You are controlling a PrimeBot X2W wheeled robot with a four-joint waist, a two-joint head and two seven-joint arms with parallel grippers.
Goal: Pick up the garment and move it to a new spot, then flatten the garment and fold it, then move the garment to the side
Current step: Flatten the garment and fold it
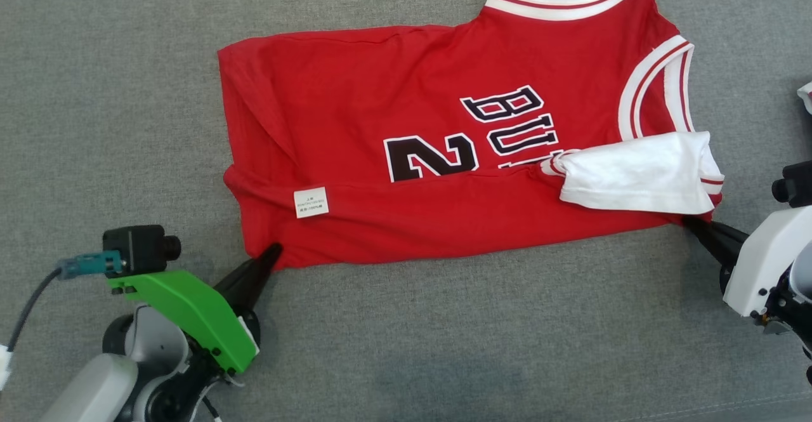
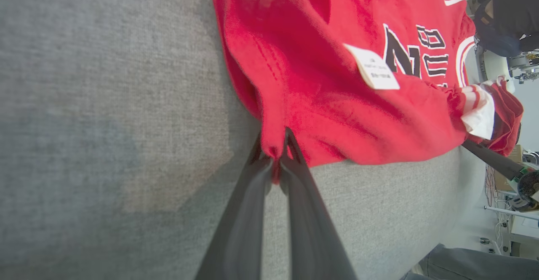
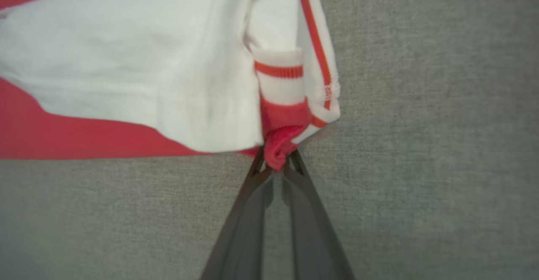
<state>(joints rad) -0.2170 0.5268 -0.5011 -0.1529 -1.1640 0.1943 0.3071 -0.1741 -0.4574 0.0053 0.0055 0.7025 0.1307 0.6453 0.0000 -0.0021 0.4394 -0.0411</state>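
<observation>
So the red basketball jersey with white sleeves is lying mostly flat on the grey fabric-covered surface, turned sideways: hem toward the robot's left, collar off toward the upper right. The black "2" and some of the lettering face up. A small white care label sits near the hem, on the strip closest to the robot. One white sleeve is flopped across the body of the jersey on the right side.

The left tool is clamped on the near hem corner, and the left wrist view shows a bit of red cloth pinched between its dark fingers. The right tool is closed too, gripping a bunched red nub of fabric just under that white sleeve. Both tools are low, right at the jersey's near edge, well apart from each other.
</observation>
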